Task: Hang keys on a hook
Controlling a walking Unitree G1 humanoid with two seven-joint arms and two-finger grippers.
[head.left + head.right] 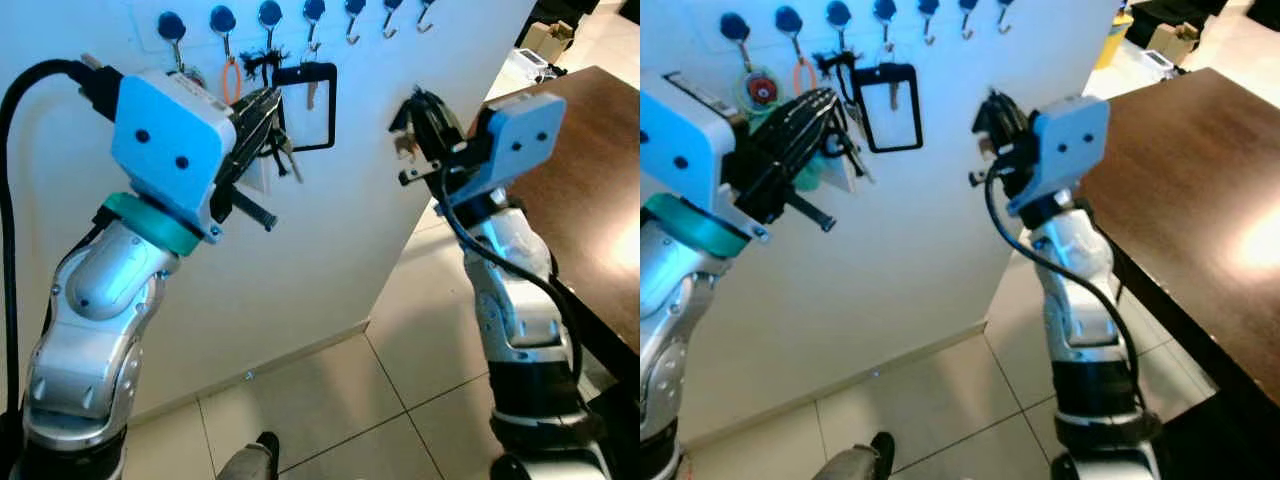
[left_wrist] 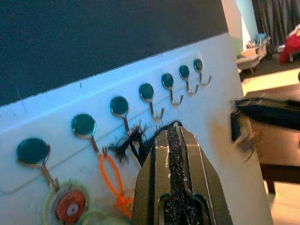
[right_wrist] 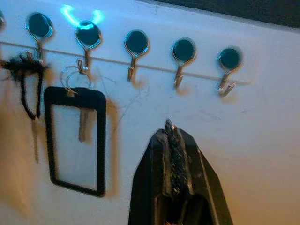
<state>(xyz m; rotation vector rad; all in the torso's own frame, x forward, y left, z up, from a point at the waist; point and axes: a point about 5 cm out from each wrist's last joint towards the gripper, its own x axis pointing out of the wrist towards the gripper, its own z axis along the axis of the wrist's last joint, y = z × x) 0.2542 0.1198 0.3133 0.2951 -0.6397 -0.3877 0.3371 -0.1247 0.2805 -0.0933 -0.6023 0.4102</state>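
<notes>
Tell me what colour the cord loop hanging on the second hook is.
Orange. The cord loop shows best in the left wrist view.

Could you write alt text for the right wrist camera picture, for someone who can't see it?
The robot's right hand, black fingers pressed together, points at a white wall with a row of round-headed hooks. A black-framed clear badge holder with a key hangs from one hook; three hooks beside it are bare.
</notes>
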